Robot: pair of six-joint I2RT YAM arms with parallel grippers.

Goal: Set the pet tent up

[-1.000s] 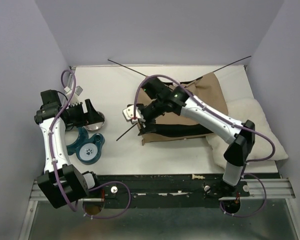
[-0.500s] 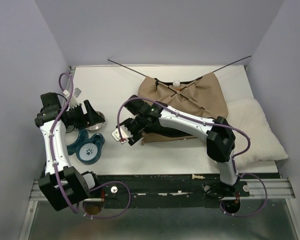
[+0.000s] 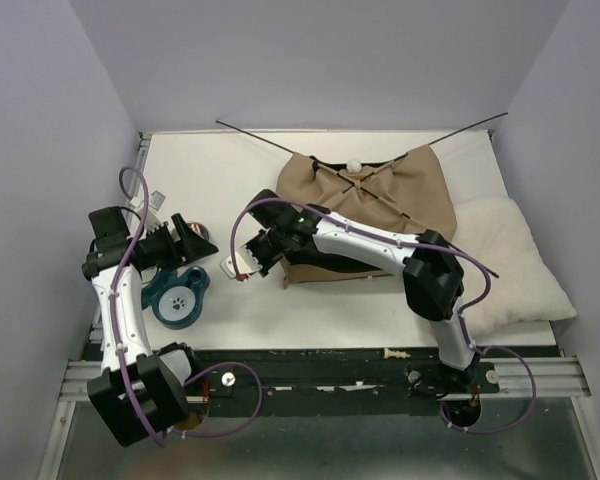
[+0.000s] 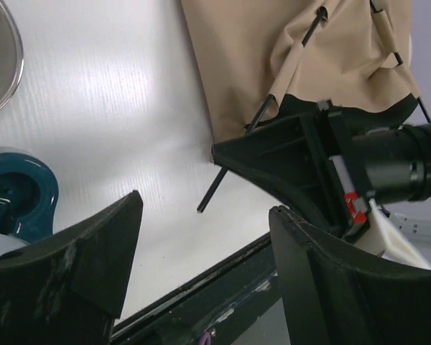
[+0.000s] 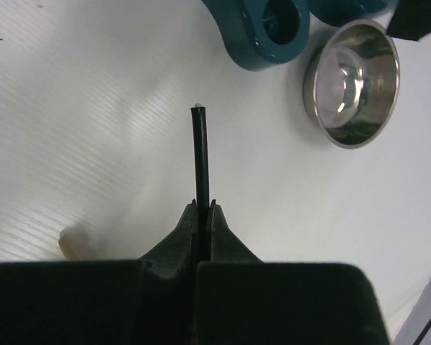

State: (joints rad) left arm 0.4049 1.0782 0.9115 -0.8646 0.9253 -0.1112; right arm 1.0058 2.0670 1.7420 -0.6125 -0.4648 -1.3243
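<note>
The pet tent (image 3: 380, 190) is laid flat on the table (image 3: 230, 170), toward the far right part of it. One side of it is right next to the white cushion (image 3: 520, 260). The tent is not stood up yet. Thin black poles are seen poking out past the cloth at the far side.

One pole (image 5: 200, 151) is pinched tight by the right gripper (image 5: 201, 205). It is held close to its near end, and a short bit of the pole sticks out past the fingers. The left gripper (image 3: 187, 232) is wide open and nothing is held in it. It is parked off to the left, near the steel bowl (image 5: 352, 83) and the teal bowl stand (image 3: 177, 297), well away from the tent.

The step in hand looks like this: the pole end is to be moved so the tent can be lifted into shape.

To do this well, the pole should be moved slowly. It is very thin, so it could slip or spin between the fingers if it is tugged hard. It should be bent in a soft curve and not snapped sideways. The tip should be kept away from the bowl and the stand, which are close in front of it. The cloth may be dragged along with the pole, so it would be good if the tent were pinned down by the free gripper first. The far end of this pole sticks out past the tent, so it should be watched for snags.
</note>
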